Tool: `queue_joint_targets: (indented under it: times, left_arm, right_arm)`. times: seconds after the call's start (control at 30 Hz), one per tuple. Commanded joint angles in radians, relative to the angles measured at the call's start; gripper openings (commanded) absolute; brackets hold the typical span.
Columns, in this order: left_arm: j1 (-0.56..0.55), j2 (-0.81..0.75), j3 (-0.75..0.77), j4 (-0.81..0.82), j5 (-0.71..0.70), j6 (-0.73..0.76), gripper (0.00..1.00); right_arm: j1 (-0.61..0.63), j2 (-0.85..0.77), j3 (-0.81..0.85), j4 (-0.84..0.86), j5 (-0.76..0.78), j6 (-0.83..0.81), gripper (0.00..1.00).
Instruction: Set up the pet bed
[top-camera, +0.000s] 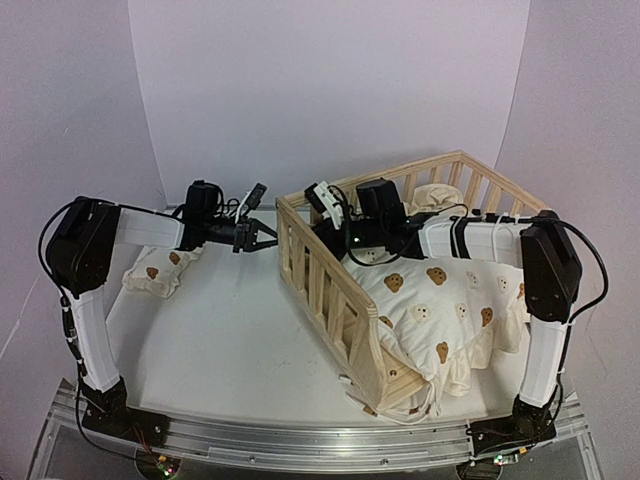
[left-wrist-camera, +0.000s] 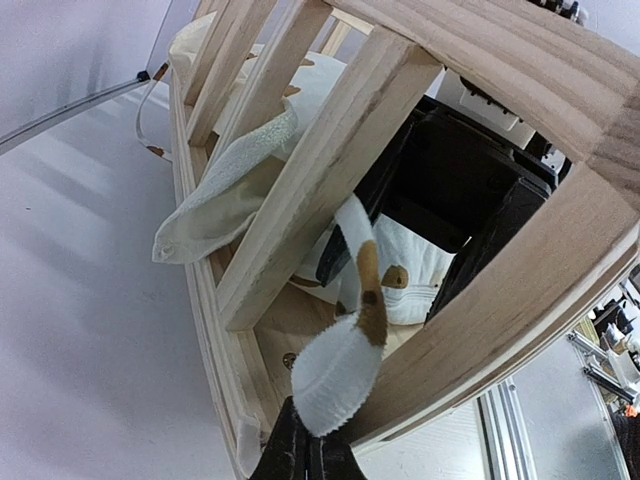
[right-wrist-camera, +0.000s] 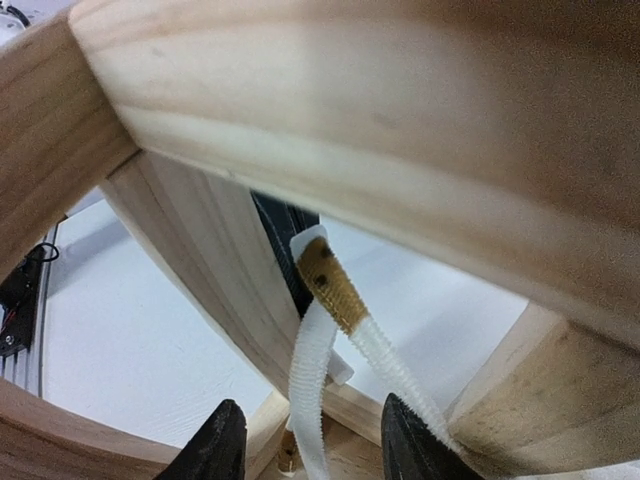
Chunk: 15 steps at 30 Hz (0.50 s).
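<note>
The pine pet bed frame (top-camera: 330, 290) stands at the right, with the cream bear-print cushion (top-camera: 440, 300) inside it. The small matching pillow (top-camera: 155, 268) lies on the table at the left. My left gripper (top-camera: 266, 236) is outside the frame's far left corner. In the left wrist view it (left-wrist-camera: 307, 452) is shut on the end of a white cushion tie (left-wrist-camera: 335, 370) that passes between the slats (left-wrist-camera: 330, 170). My right gripper (top-camera: 320, 236) is inside the frame at the same corner. In the right wrist view it (right-wrist-camera: 315, 445) is open, with the tie's strands (right-wrist-camera: 315, 370) hanging between its fingers (right-wrist-camera: 225, 445).
A second tie and a fold of cushion fabric (left-wrist-camera: 215, 205) poke out between slats further along the rail. More ties (top-camera: 415, 405) hang at the frame's near corner. The top rail (right-wrist-camera: 350, 100) runs close above my right gripper. The metal base rail (top-camera: 300, 440) runs along the near edge.
</note>
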Motion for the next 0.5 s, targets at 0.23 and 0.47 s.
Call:
queue_joint_targets:
  times: [0.23, 0.47]
  left_arm:
    - [-0.064, -0.118, -0.013, 0.012, 0.187, 0.004, 0.00]
    - [-0.090, -0.108, -0.035, 0.012, 0.223, 0.004, 0.00]
  right_arm:
    - [-0.003, -0.013, -0.032, 0.031, 0.062, 0.009, 0.57]
    - [-0.003, -0.030, -0.052, 0.066, 0.137, 0.088, 0.29]
